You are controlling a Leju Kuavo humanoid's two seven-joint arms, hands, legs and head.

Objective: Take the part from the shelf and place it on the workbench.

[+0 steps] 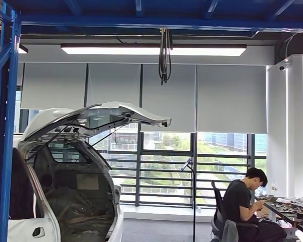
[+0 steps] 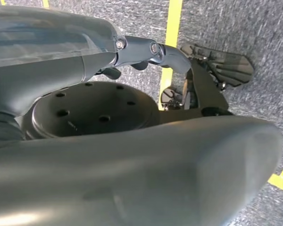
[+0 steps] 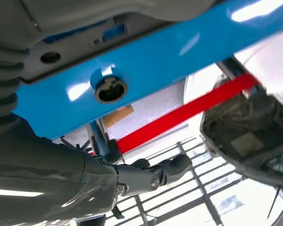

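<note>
While the left hand [image 2: 140,52] hangs over the grey floor [image 2: 261,28] with fingers apart, holding nothing, the right hand [image 3: 147,174] reaches near the blue shelf beam [image 3: 168,61], its fingers also apart.

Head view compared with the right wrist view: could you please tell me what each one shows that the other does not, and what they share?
The head view adds a seated person at a table and a long ceiling light. The right wrist view adds the right hand, holding nothing, below a blue beam with a round hole, and a red bar. Both take in the white car with its tailgate raised and the window railing.
</note>
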